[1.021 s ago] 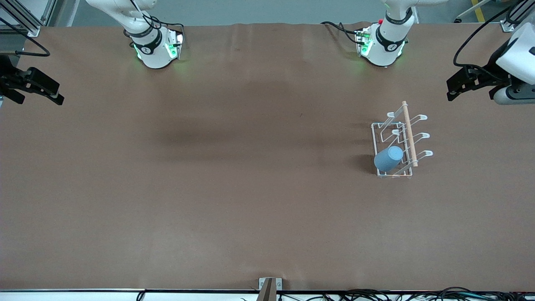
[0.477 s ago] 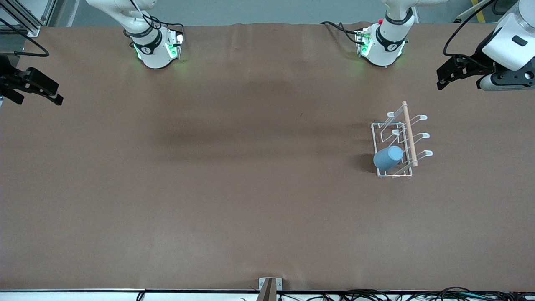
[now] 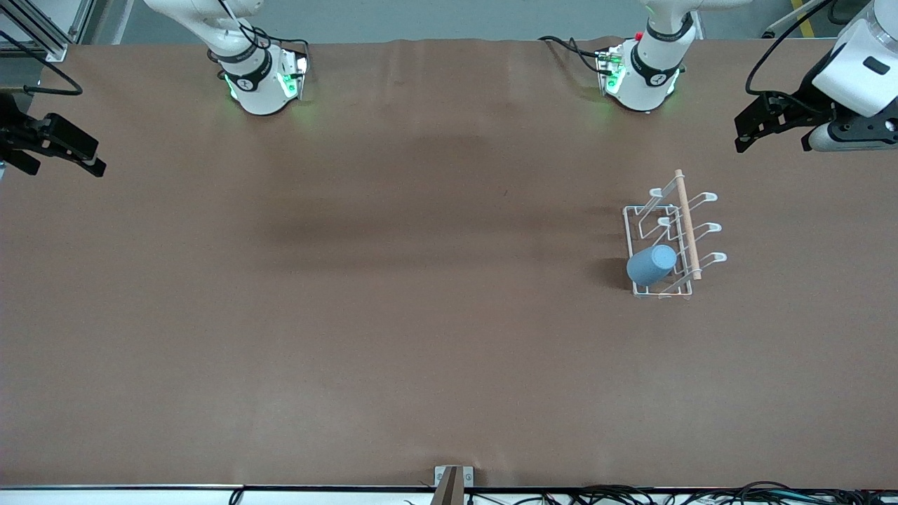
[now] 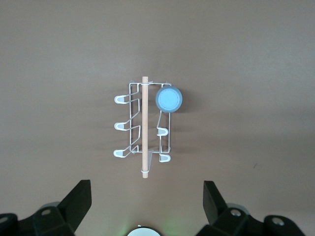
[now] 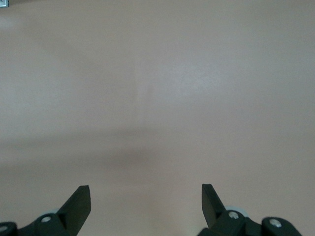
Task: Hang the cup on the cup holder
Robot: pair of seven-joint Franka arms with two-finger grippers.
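Note:
The light-blue cup [image 3: 652,264] hangs upside down on a prong of the white wire cup holder [image 3: 673,238], at the holder's end nearest the front camera. Both show in the left wrist view, the cup [image 4: 169,99] on the holder [image 4: 144,125]. My left gripper [image 3: 747,135] is open and empty, up in the air at the left arm's end of the table, apart from the holder; it also shows in the left wrist view [image 4: 146,201]. My right gripper [image 3: 88,158] is open and empty at the right arm's end of the table, and shows in the right wrist view [image 5: 145,202].
The brown table [image 3: 393,294] carries only the holder. The two arm bases [image 3: 259,81] [image 3: 642,77] stand along its edge farthest from the front camera. A small bracket [image 3: 453,478] sits at the nearest edge.
My left gripper has drawn away from the holder toward the robots' edge of the table. The cup stays on its prong. The right arm has barely moved.

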